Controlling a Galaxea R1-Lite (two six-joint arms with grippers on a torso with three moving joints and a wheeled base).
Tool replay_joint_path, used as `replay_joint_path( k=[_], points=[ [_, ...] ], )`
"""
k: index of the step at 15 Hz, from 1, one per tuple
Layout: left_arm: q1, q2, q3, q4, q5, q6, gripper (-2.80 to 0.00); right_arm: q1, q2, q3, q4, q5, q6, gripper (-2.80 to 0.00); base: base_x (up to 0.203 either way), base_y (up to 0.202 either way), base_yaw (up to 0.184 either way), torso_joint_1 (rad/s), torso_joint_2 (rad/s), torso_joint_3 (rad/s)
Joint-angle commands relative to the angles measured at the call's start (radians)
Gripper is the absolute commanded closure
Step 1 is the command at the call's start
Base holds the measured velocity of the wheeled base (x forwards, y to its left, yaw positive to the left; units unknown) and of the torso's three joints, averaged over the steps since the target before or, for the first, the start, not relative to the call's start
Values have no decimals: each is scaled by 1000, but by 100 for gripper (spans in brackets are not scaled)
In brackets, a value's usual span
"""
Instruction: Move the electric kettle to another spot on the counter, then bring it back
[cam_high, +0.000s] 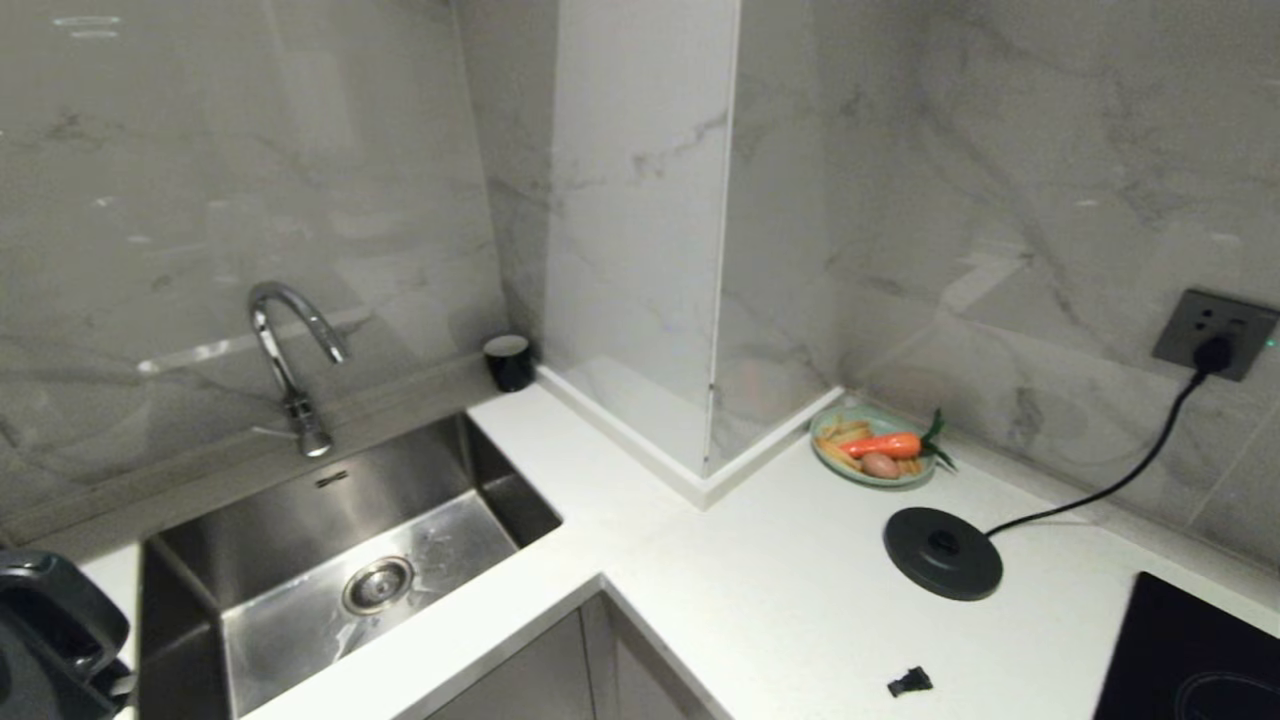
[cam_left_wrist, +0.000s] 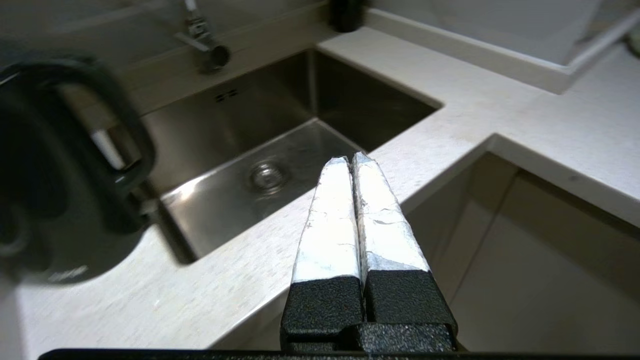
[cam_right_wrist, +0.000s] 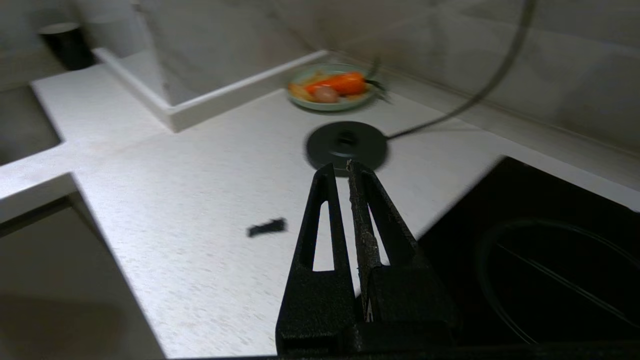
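Two grippers hang over the counter (cam_high: 800, 600) edge, neither holding anything. The left gripper (cam_left_wrist: 350, 162) has its white-wrapped fingers (cam_left_wrist: 330, 215) pressed together, tips in front of the steel sink (cam_left_wrist: 280, 150) and above the counter's front strip. The right gripper (cam_right_wrist: 340, 170) shows its black fingers (cam_right_wrist: 320, 220) nearly together with only a thin gap at the tips, pointing toward the round black base disc (cam_right_wrist: 346, 145).

The electric kettle (cam_high: 50, 640) stands on the counter at the far left, just beside the sink's (cam_high: 330, 560) left rim and well apart from its base disc (cam_high: 942, 553). In the left wrist view the kettle (cam_left_wrist: 60, 175) is a dark blurred bulk with its loop handle toward the basin, clear of the gripper.

The base disc sits bare on the right stretch of counter, its cord (cam_high: 1120, 480) running up to a wall socket (cam_high: 1213, 333). Just behind it a green plate (cam_high: 872, 448) carries a carrot (cam_high: 885, 444) and other food. A small black cup (cam_high: 508, 361) stands in the corner behind the sink, near the curved faucet (cam_high: 290, 360). A small black scrap (cam_high: 909, 682) lies near the counter's front edge, and a black induction hob (cam_high: 1190, 660) fills the right corner.
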Motion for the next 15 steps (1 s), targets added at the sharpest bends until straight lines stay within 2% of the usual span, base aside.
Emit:
replay_joint_path(
  k=[1,15],
  points=[
    [1,3,0,1,0,0,0,0,0,0,0,1,-1,0,1,12,-172,2,-2,7],
    [1,2,0,1,-1,0,0,0,0,0,-1,1,-1,0,3,8,-175,2,2,3]
  ],
)
